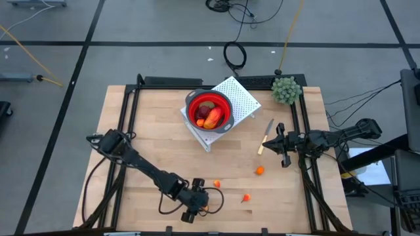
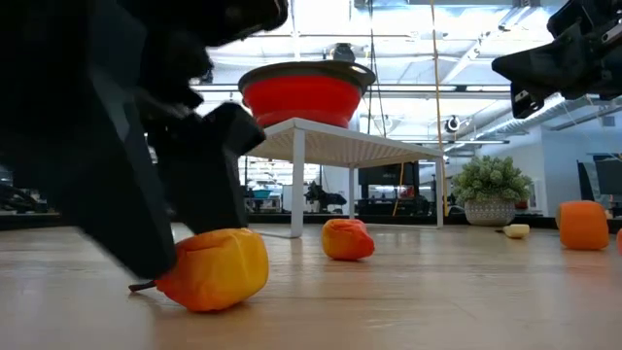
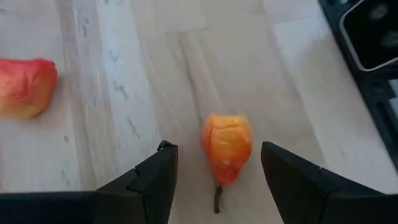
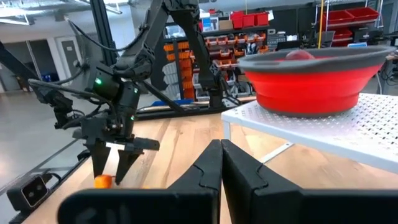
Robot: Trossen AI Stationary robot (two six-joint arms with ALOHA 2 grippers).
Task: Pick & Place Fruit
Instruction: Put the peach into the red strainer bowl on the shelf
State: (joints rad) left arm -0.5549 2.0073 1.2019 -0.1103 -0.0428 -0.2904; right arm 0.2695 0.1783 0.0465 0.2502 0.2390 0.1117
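Note:
My left gripper (image 3: 217, 148) (image 1: 198, 207) is low over the table near its near edge and open. Its two fingers stand on either side of a small orange toy fruit (image 3: 227, 146) (image 2: 214, 269) with a short dark stem, and a gap shows on each side. The fruit lies on the wood. More orange bits lie close by (image 3: 25, 87) (image 1: 216, 184) (image 1: 246, 197) (image 1: 260, 171). A red bowl (image 1: 210, 110) on a white perforated stand holds a red-and-yellow piece (image 1: 211, 120) and a dark red ball (image 1: 205, 108). My right gripper (image 4: 221, 165) (image 1: 283, 149) hovers shut at the table's right side.
A white perforated stand (image 1: 239, 98) carries the bowl at the far middle of the table. A pale-handled knife (image 1: 266, 136) lies beside the right gripper. A green bushy plant (image 1: 287, 90) stands at the far right corner. A black frame (image 1: 131, 111) borders the table.

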